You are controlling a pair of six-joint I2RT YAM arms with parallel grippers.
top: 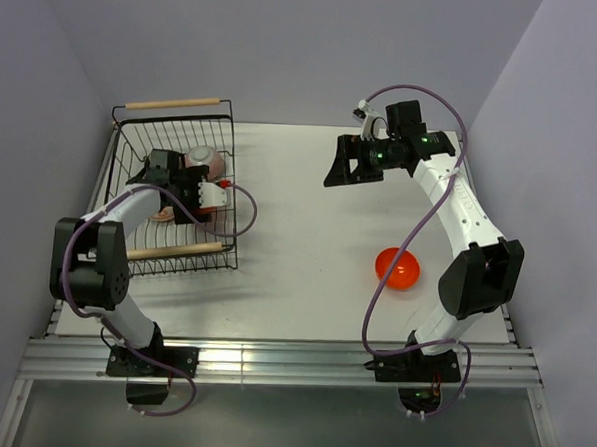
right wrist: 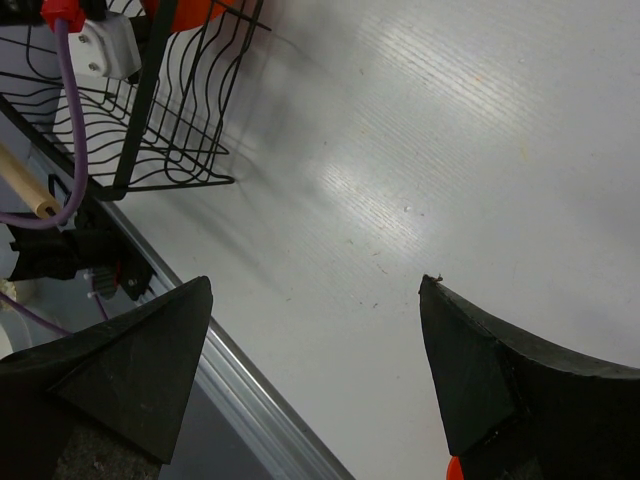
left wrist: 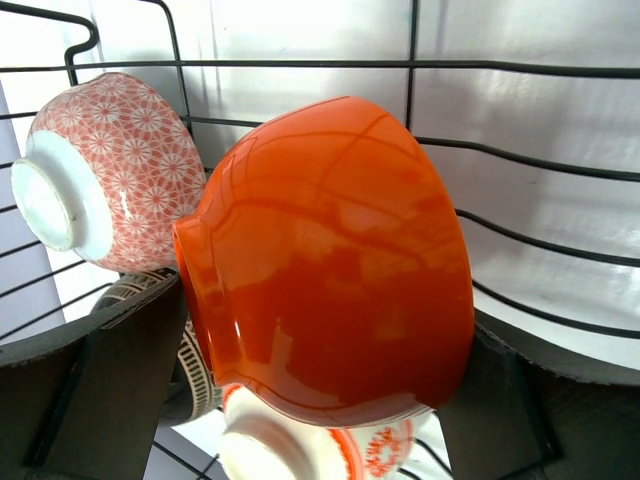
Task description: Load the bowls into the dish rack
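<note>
Straddling orange bowl (left wrist: 330, 260), plain only in wrist view, left gripper (left wrist: 320, 330) wide, contact unclear, right gripper (right wrist: 315, 295) wide, empty

Enclosure: flat white table top (top: 310, 194) of faint grain bearing a soft glare patch (right wrist: 375, 195), ribbed aluminium rails (top: 291, 363) along its near edge, plain pale lavender-grey left wall (top: 34, 120), back wall (top: 288, 43) and right wall (top: 573, 148), grey floor (top: 288, 428) below, evenly and diffusely lit.
</note>
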